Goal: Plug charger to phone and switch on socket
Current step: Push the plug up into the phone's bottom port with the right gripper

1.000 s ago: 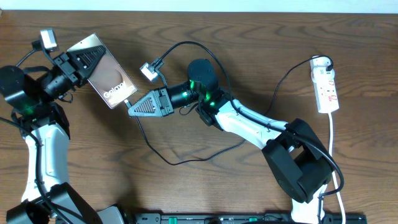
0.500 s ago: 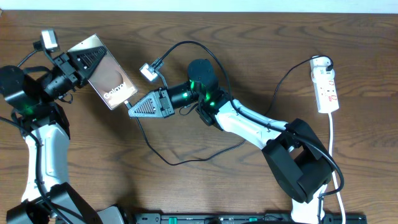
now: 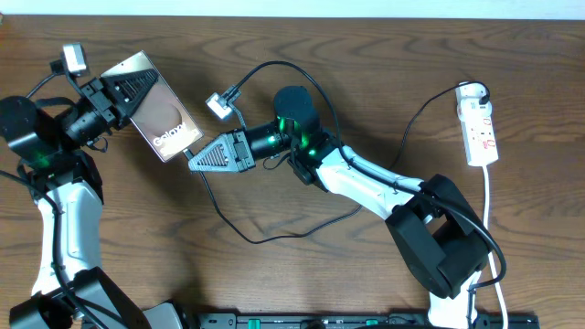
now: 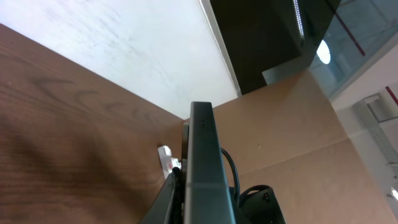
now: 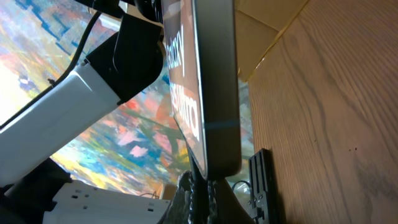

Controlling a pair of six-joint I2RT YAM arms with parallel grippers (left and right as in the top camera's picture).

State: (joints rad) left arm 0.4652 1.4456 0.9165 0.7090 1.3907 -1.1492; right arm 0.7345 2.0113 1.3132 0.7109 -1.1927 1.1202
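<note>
Nothing has visibly shifted over the last 1 second: both arms and the things sit where they were. The left hand (image 3: 135, 87) is clamped on the upper end of the phone (image 3: 164, 119), holding it at an angle over the left of the surface (image 3: 302, 283), lettered face toward the overhead camera. The right hand (image 3: 192, 162) is pressed together on the plug tip of the charger (image 3: 230, 227), right at the phone's lower edge; whether the tip is seated cannot be told. The black cable loops across the surface to the socket (image 3: 479, 128), well apart at the far right.
</note>
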